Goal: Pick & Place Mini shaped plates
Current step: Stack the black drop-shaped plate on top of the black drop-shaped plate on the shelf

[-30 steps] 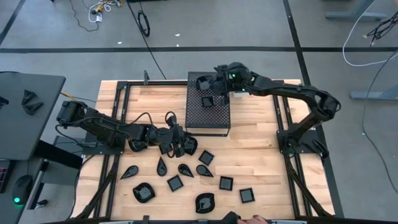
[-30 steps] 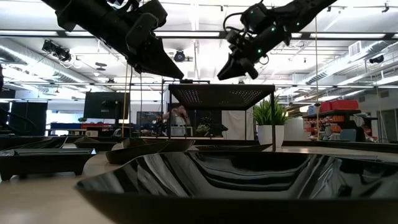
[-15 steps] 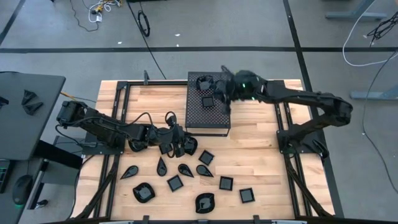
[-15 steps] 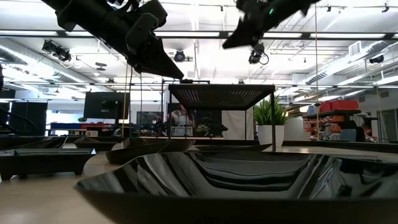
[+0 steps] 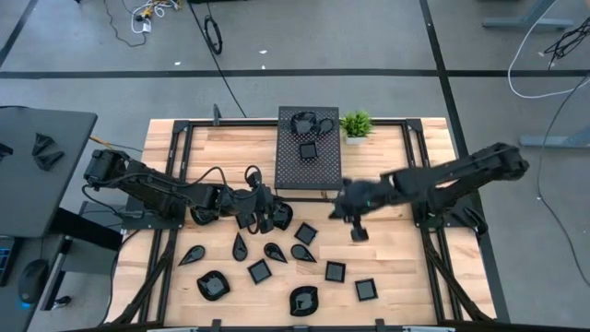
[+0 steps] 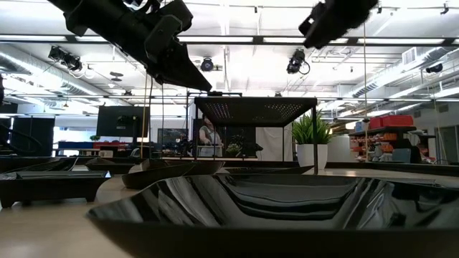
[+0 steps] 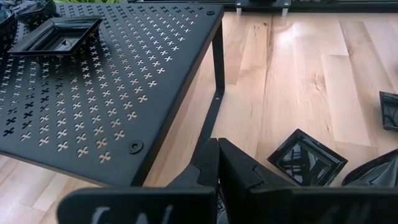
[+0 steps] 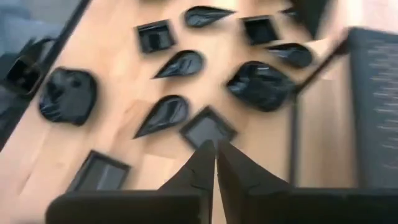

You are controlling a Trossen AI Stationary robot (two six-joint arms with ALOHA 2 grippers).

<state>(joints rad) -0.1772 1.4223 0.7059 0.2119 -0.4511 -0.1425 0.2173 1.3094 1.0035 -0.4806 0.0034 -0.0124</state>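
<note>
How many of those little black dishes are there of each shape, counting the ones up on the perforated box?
Square dishes: 6
Teardrop dishes: 6
Rounded dishes: 5
Total: 17

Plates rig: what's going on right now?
Two arms are moving mini shaped plates from the wooden table onto the black perforated box. Three plates sit on the box top; about fourteen lie on the table's near half. The right gripper is over the table right of the box, above the scattered plates, fingers together and holding nothing. The left gripper sits shut by the box's front-left corner, next to a plate. A small potted plant stands beside the box.
</note>
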